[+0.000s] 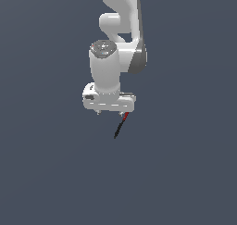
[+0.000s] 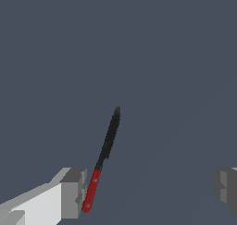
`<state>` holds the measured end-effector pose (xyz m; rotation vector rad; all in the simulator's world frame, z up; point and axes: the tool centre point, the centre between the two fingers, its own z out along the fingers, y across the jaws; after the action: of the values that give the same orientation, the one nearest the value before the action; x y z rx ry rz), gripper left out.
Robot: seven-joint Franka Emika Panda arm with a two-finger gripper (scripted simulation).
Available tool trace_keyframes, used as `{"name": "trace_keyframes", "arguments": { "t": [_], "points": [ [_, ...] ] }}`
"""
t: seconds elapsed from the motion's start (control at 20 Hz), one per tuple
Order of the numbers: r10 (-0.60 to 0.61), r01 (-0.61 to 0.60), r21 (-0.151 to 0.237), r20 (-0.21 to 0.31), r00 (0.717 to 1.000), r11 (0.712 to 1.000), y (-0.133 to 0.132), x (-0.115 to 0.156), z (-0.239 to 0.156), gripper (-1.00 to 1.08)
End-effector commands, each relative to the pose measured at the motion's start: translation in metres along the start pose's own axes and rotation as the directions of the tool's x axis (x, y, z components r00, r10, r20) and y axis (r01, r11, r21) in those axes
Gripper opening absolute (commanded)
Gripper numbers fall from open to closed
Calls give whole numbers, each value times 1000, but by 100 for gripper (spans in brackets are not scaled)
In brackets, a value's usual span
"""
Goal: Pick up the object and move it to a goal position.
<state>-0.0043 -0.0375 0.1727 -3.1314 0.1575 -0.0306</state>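
The object (image 1: 120, 126) is a thin black stick with a short red section at one end. In the exterior view it slants down from under the white gripper (image 1: 110, 112), red end uppermost. The wrist view shows the object (image 2: 105, 154) with its red end right beside one grey finger (image 2: 74, 191); whether they touch I cannot tell. The other finger (image 2: 225, 188) stands far off across a wide gap. The gripper (image 2: 150, 191) is open and holds nothing. Most of the black part reaches out past the fingertips.
A plain dark grey ground (image 1: 185, 173) fills both views. The white arm (image 1: 121, 29) rises above the gripper in the exterior view. No goal marker or other object shows.
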Motion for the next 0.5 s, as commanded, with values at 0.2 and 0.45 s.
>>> {"name": "trace_keyframes", "arguments": {
  "t": [0.2,0.45],
  "points": [
    [43,-43,1,3,999,999,-8,-6,17,100],
    [109,-109,1,8,994,994,-20,-15,41,100]
  ]
}}
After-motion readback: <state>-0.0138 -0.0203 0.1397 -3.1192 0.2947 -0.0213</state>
